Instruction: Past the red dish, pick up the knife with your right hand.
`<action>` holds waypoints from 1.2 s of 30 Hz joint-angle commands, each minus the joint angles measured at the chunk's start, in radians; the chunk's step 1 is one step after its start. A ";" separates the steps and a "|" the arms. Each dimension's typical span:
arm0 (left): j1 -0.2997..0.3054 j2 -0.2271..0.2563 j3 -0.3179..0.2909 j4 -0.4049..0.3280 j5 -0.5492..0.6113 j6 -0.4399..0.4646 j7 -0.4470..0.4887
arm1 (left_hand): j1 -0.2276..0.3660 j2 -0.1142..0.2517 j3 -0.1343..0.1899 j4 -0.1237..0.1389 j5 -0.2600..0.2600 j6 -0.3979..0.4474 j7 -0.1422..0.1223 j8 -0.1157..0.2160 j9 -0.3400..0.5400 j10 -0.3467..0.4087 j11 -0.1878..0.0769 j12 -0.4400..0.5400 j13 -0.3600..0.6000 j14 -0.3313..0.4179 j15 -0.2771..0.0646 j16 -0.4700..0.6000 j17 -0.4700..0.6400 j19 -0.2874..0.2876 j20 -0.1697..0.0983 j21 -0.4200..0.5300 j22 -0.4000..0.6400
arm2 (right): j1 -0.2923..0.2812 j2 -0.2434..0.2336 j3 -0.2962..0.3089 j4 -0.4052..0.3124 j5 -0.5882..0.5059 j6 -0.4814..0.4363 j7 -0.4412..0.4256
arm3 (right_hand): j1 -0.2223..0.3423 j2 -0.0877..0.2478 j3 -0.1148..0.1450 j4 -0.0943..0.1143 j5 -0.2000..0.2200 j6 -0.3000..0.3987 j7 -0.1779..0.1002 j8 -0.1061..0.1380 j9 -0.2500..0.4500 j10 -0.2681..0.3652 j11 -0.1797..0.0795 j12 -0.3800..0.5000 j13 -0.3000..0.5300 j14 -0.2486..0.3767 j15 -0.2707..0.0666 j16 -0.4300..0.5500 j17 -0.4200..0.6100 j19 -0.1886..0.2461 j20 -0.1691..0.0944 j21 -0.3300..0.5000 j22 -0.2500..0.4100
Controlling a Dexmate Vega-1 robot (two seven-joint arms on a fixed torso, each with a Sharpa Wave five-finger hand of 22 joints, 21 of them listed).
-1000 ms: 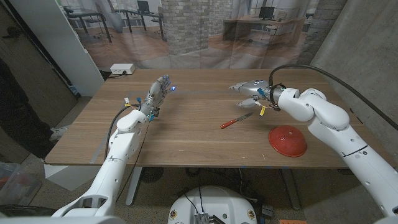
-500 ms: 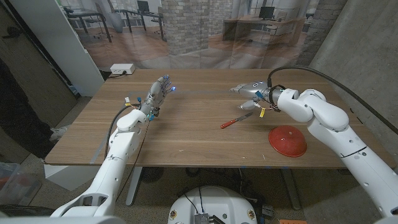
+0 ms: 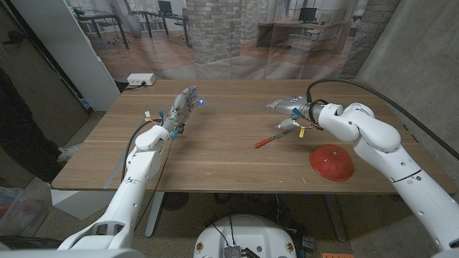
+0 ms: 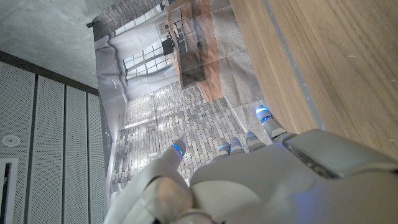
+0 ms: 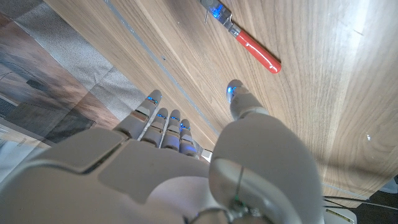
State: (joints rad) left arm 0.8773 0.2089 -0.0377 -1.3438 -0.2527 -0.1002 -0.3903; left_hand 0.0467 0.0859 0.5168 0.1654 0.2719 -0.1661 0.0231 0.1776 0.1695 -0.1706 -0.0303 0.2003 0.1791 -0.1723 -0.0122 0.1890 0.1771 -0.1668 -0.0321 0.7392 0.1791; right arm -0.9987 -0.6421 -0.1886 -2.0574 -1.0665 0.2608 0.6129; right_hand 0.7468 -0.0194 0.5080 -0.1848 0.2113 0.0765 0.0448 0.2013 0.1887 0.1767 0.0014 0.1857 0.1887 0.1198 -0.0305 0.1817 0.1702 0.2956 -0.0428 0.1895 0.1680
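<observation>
knife (image 3: 272, 137): red handle, steel blade, lying flat on the desk (image 3: 215, 154) right of centre, handle end toward the near edge, blade end angled toward the right hand (image 3: 288, 107); not held. in the right wrist view the knife (image 5: 244, 36) lies on the wood just beyond the thumb tip, apart from it. red dish (image 3: 331, 162): on the desk near the front right edge, well apart from the knife, under the right forearm. right hand: above the desk just behind the knife's blade end, fingers straight and apart, holding nothing. left hand (image 3: 183, 106): at the desk's left side, fingers extended, holding nothing. white box (image 3: 141, 79): at the far left corner of the desk.
</observation>
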 commanded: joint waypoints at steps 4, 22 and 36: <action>-0.001 0.000 0.002 -0.006 0.006 0.007 0.001 | -0.010 0.063 -0.004 0.001 -0.003 -0.100 0.005 0.002 0.002 -0.072 0.002 0.002 0.004 -0.150 0.002 0.000 0.001 -0.216 0.003 -0.004 0.002 | -0.003 0.011 -0.009 0.011 -0.017 0.020 0.012 | 0.016 -0.010 -0.003 0.005 0.009 0.009 -0.006 0.005 0.001 0.003 -0.006 0.004 0.001 0.006 -0.010 0.002 0.001 0.010 -0.025 0.003 0.000; 0.008 0.003 0.001 -0.019 0.007 0.017 0.005 | -0.010 0.064 -0.005 0.002 -0.002 -0.104 0.006 0.001 0.002 -0.073 0.004 0.001 0.004 -0.151 0.002 -0.001 0.001 -0.215 0.001 -0.008 0.002 | -0.003 0.015 -0.027 0.027 -0.017 0.058 -0.003 | 0.076 -0.034 -0.015 0.010 0.031 0.066 -0.024 0.023 0.002 0.060 -0.025 0.019 0.002 0.062 -0.043 0.013 0.001 0.066 -0.043 0.015 0.000; 0.012 0.003 -0.004 -0.014 0.004 0.017 0.002 | -0.010 0.064 -0.006 0.002 -0.002 -0.104 0.007 0.001 0.002 -0.073 0.002 0.001 0.004 -0.151 0.002 -0.001 0.001 -0.214 0.002 -0.012 0.002 | 0.008 0.022 -0.048 0.043 -0.018 0.080 0.001 | 0.094 -0.038 -0.020 0.013 0.037 0.085 -0.034 0.028 0.003 0.075 -0.036 0.019 0.002 0.079 -0.051 0.013 0.001 0.080 -0.050 0.016 0.001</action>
State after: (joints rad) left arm 0.8867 0.2111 -0.0378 -1.3601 -0.2461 -0.0835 -0.3865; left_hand 0.0468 0.0859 0.5128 0.1696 0.2719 -0.1661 0.0231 0.1776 0.1696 -0.1706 -0.0303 0.2003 0.1791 -0.1723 -0.0122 0.1890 0.1771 -0.1668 -0.0321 0.7310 0.1790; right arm -0.9991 -0.6257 -0.2216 -2.0274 -1.0868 0.3229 0.6122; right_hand 0.8270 -0.0575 0.4922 -0.1751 0.2419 0.1507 0.0141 0.2222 0.1884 0.2434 -0.0321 0.2012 0.1884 0.1866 -0.0362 0.1887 0.1678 0.3692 -0.0446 0.1973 0.1680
